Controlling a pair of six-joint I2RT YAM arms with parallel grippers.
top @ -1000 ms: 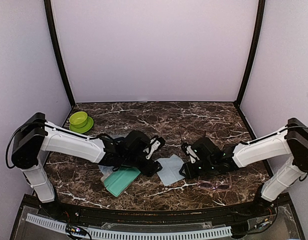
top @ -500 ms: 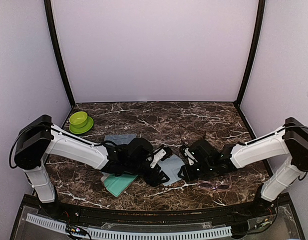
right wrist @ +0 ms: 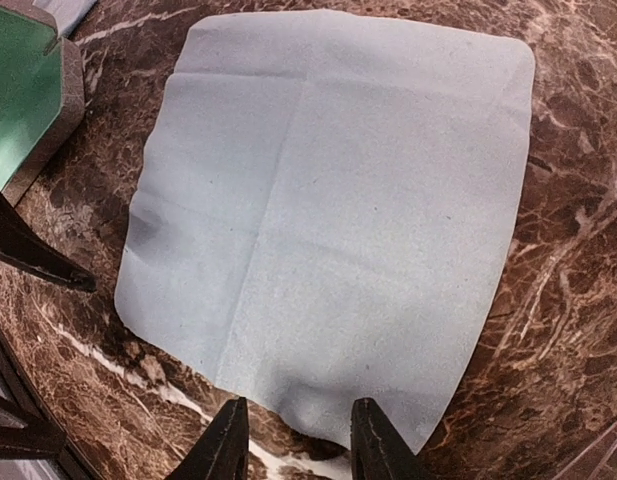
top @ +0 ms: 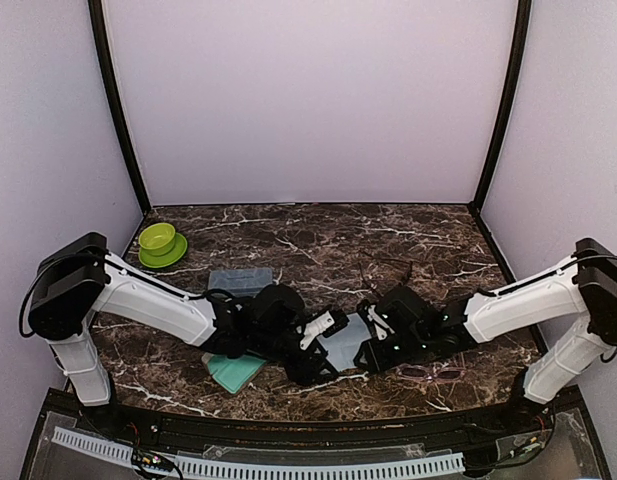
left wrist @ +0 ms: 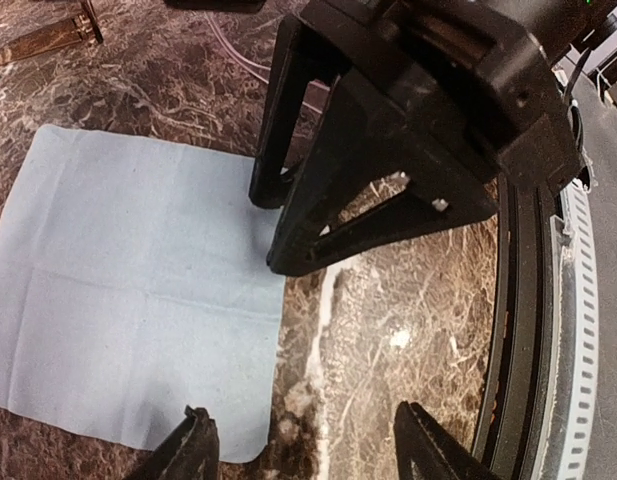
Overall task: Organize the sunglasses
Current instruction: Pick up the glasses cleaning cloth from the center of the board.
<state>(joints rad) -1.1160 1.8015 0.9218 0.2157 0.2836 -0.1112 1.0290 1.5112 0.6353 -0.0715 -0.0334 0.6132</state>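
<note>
Pink-framed sunglasses [top: 431, 373] lie long axis left-right, just right of the right gripper [right wrist: 300, 445], the nearer one; it and the left gripper [left wrist: 313, 445] both stand parted, empty.

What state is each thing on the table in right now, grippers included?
cloth: spread flat, lightly creased.
green-lined case: open.
blue-grey case: looks closed.
pink sunglasses: lying loose, outside any case.
bowl: upright on its plate.
left gripper: open, over the cloth's corner.
right gripper: open, at the cloth's edge.
</note>
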